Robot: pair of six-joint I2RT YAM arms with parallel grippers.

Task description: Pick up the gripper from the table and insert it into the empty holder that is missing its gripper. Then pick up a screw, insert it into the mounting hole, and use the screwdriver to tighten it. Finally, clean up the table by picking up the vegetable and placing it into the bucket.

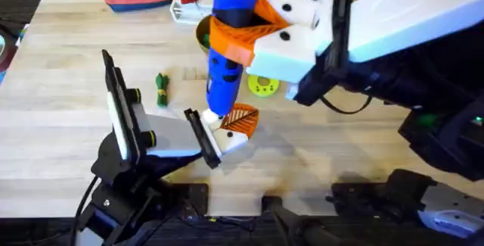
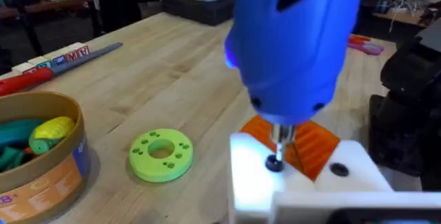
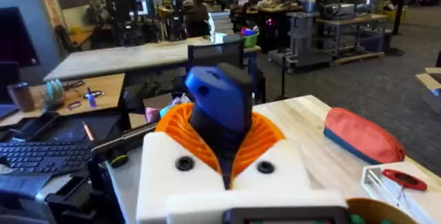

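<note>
A pale wooden table (image 1: 68,163) fills the scene, with a busy workshop of desks behind it. The right gripper (image 1: 253,30) is clamped on the blue screwdriver (image 1: 227,64), held upright with its tip on a screw (image 2: 274,163) in the white holder (image 2: 303,182). The orange gripper (image 1: 242,117) already sits in that holder, at the end of the left arm, whose own finger spacing cannot be judged. So the tightening step seems to be in hand; what remains is probably to keep the bit square on the screw head, then release the tool. The dark green vegetable (image 1: 161,89) lies on the table, well apart from the bucket (image 2: 48,162), which stands behind the screwdriver near a lime-green disc (image 2: 160,154).
</note>
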